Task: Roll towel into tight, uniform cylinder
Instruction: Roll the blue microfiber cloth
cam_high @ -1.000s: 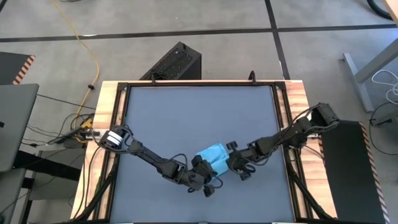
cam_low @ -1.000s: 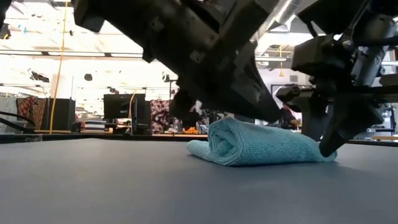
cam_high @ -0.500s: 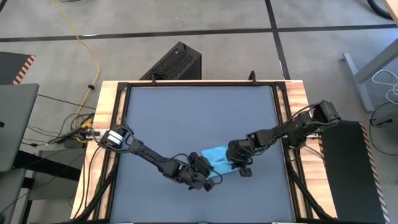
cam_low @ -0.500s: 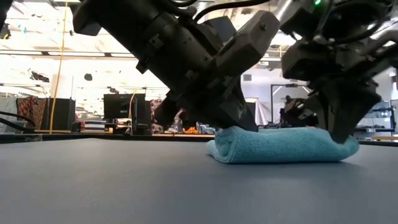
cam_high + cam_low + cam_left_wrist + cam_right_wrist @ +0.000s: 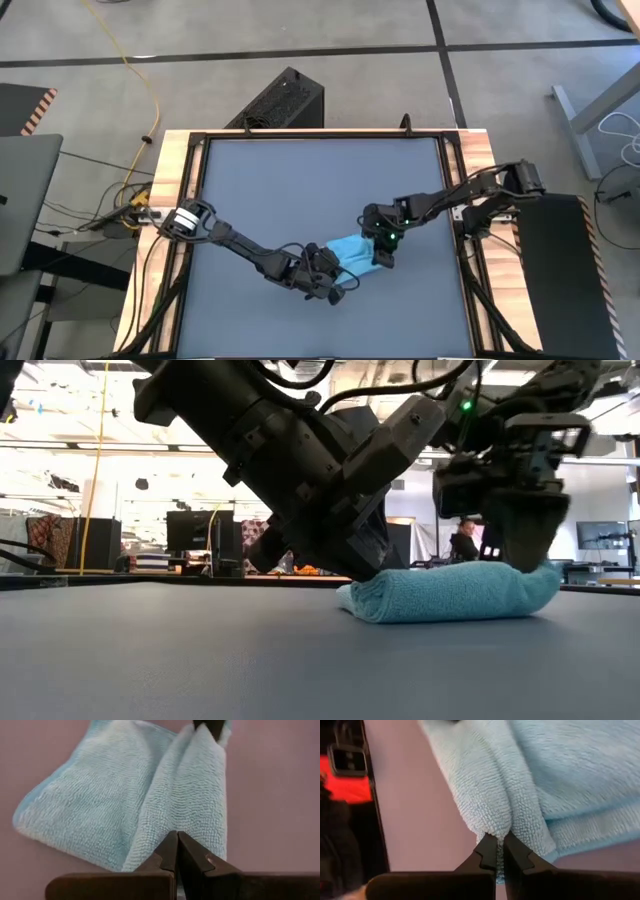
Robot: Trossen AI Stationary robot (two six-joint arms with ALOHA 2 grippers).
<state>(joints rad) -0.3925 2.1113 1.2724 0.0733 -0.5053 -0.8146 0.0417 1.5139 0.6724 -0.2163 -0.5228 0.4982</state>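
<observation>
Here, a small light sky-blue soft cloth towel (image 5: 352, 250), partly rolled into a stubby, flattened roll, lies on the dark grey bench (image 5: 300, 180) toward the near edge, a little right of centre. The left tool (image 5: 335, 283) holds one end of it: in the left wrist view its two dark fingers are pressed together on a ridge of the cloth (image 5: 185, 815). The right tool (image 5: 381, 257) holds the other end the same way, its tips pinched on a fold of the towel (image 5: 510, 805) in the right wrist view. In the low view the towel (image 5: 450, 592) sits flat on the bench, with the left arm's end at its left and the right arm's end pinching its right end.

The risk, as I judge it, is uneven rolling. Each tool seems to grip only a thin pinch of cloth, so a layer could slip free and the roll could loosen. If one end turns further than the other, the result would probably be a cone or a twist, not an even cylinder. A loose flap spreads out beside the ridge in the left wrist view and could bunch up.

Nothing else lies on the bench near the towel. The two arms are close together, so they could crowd each other. A black box (image 5: 280, 100) stands on the floor beyond the far edge, and a yellow cable (image 5: 140, 80) trails across the floor at the left.
</observation>
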